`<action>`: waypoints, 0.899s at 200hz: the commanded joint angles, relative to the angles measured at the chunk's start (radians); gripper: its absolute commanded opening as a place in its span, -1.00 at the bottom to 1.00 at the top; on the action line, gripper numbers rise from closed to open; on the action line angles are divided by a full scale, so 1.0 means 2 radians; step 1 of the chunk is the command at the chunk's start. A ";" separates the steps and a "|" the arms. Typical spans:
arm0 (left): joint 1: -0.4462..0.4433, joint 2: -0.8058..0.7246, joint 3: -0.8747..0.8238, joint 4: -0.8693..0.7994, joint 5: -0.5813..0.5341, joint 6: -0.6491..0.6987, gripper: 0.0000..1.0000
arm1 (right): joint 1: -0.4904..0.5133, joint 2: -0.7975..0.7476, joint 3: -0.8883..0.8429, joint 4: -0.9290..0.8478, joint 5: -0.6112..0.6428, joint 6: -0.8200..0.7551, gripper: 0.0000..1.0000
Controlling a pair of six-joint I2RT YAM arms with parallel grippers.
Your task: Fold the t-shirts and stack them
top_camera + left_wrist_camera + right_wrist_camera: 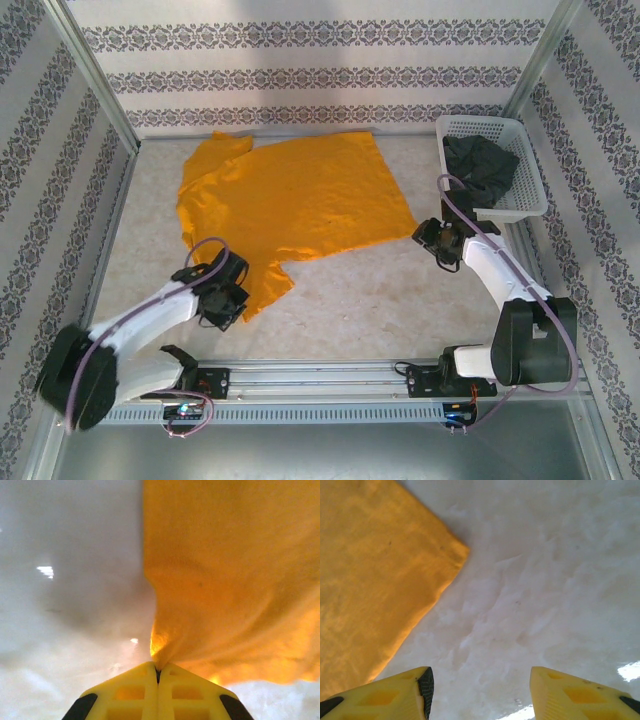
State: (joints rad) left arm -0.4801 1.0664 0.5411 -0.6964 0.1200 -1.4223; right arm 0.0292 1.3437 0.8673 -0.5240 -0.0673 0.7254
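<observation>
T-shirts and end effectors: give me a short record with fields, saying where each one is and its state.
orange shirt: spread on the table, near sleeve pinched
grey shirt: bunched in the basket
left end effector: shut on the orange shirt's edge
right end effector: open, over bare table beside the orange shirt's corner

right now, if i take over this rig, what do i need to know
Left tool: shut, pinching the near edge of the orange shirt.
Right tool: open, holding nothing, above the bare table beside that shirt's near right corner.
The orange shirt lies spread out, unfolded. The grey shirt is bunched in the basket.
Done: no fold yet.
Left: fold both shirts and stack them.
</observation>
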 commanded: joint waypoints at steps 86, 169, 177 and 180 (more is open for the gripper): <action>0.037 -0.190 -0.058 -0.125 -0.055 -0.026 -1.00 | 0.018 0.207 0.121 0.006 -0.009 -0.045 -0.25; 0.038 -0.177 -0.049 -0.116 -0.056 -0.017 -1.00 | 0.037 0.197 0.091 -0.010 0.004 -0.030 -0.25; 0.038 -0.173 -0.048 -0.115 -0.056 -0.016 -1.00 | 0.040 0.201 0.095 -0.013 0.003 -0.030 -0.26; 0.037 -0.172 -0.047 -0.114 -0.056 -0.014 -1.00 | 0.042 0.203 0.097 -0.016 0.003 -0.030 -0.26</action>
State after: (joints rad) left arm -0.4168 0.7071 0.4126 -0.8913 0.0319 -1.4597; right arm 0.0952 1.7267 1.0485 -0.5121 -0.0750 0.6735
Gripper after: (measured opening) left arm 0.054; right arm 0.377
